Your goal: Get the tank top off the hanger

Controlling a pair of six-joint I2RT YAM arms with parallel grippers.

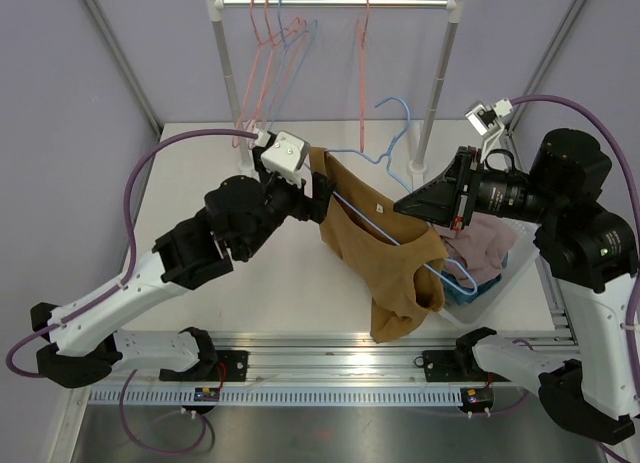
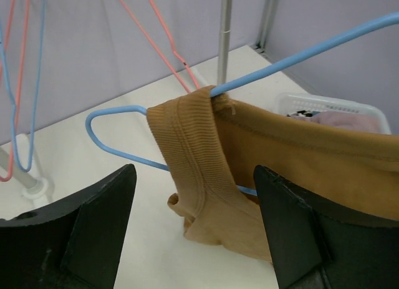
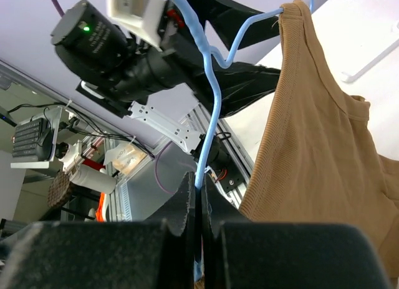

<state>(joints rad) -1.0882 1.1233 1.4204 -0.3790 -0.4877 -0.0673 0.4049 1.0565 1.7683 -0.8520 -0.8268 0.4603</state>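
Observation:
A tan ribbed tank top (image 1: 385, 253) hangs on a light blue wire hanger (image 1: 372, 223) held above the table's middle. My right gripper (image 1: 408, 205) is shut on the hanger's wire; in the right wrist view the wire (image 3: 209, 108) runs up out of the closed jaws (image 3: 199, 198) beside the tank top (image 3: 312, 145). My left gripper (image 1: 325, 188) is open at the top's far shoulder. In the left wrist view the shoulder strap (image 2: 193, 151) lies over the hanger's end (image 2: 118, 130) between the spread fingers (image 2: 100, 226); neither finger touches it.
A white clothes rack (image 1: 335, 1) stands at the back with several pink and blue hangers. The held hanger's blue hook shows near the rack's right post. A clear basket (image 1: 505, 278) of clothes sits at the right.

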